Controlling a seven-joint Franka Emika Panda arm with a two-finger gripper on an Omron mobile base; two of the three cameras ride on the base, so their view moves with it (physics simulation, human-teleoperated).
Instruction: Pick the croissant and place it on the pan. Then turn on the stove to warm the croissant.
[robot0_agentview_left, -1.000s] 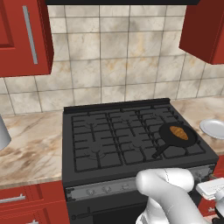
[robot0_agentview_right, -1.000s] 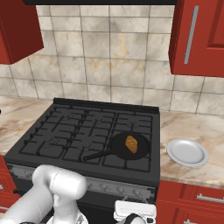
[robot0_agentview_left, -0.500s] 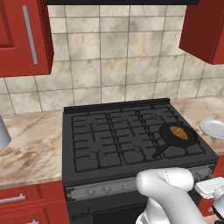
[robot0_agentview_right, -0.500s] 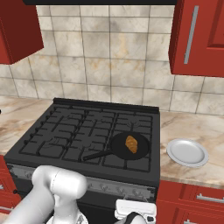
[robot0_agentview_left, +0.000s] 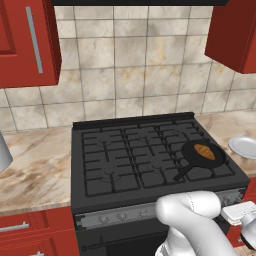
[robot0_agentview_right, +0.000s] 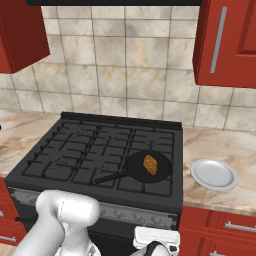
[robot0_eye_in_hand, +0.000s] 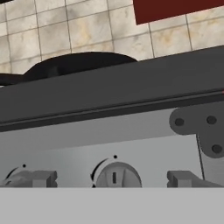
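Hand view: spread tool (robot0_eye_in_hand: 111, 178) faces a stove (robot0_eye_in_hand: 131, 87) knob (robot0_eye_in_hand: 117, 176).

A home kitchen.
Black gas stove (robot0_agentview_left: 150, 155) in a marble tabletop (robot0_agentview_left: 35, 165), red cupboards (robot0_agentview_left: 27, 42) and tiled wall (robot0_agentview_left: 130, 60) beyond the pincer (robot0_eye_in_hand: 111, 179).

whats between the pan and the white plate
Nothing stands between them: just bare grate of the stove and marble counter between pan and plate, clearest in the right base view.
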